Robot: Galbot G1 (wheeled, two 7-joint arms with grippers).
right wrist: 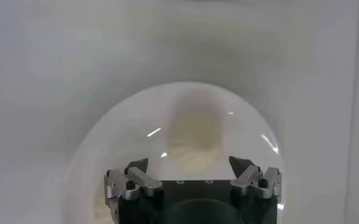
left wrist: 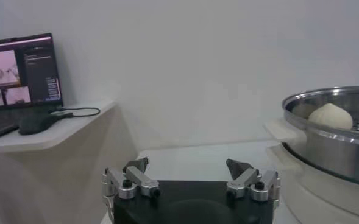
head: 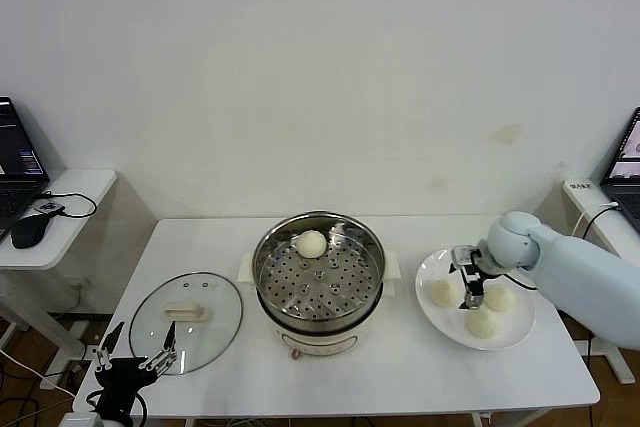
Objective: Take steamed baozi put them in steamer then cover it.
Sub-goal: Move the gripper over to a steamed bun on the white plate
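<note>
A round, shiny stainless-steel steamer (head: pixel 318 282) with a perforated tray and a cream-white base stands at the middle of the white surface (head: pixel 400 367). One smooth, cream-white steamed baozi (head: pixel 312 243) lies on the tray near its far rim; the left wrist view also shows it inside the pot (left wrist: pixel 330 115).

To the robot's right of the steamer sits a flat white round plate (head: pixel 518 330) carrying three more cream-white baozi: one on the side nearest the steamer (head: pixel 443 292), one on the far right (head: pixel 499 298) and one at the near edge (head: pixel 481 323).

The right end effector (head: pixel 474 287) hangs over the plate, between the first two buns, with its fingers spread. In the right wrist view, the right end effector's tips (right wrist: pixel 189 165) stand wide apart directly above a baozi (right wrist: pixel 193 140) on the plate (right wrist: pixel 100 152), and are not touching it.

The cover, a round clear glass lid with a metal rim (head: pixel 186 321) and a cream-white rectangular handle, lies flat on the surface to the robot's left of the steamer, well apart from it.

The left end effector (head: pixel 140 356) is parked at the near left corner of the surface, just beside the lid's near edge, its fingers spread and holding nothing.

No brand marks or readable writing show on the steamer, lid or plate. A laptop (left wrist: pixel 21 76) on a white side table (head: pixel 70 187) shows a lit screen, but its text is too small to read.
</note>
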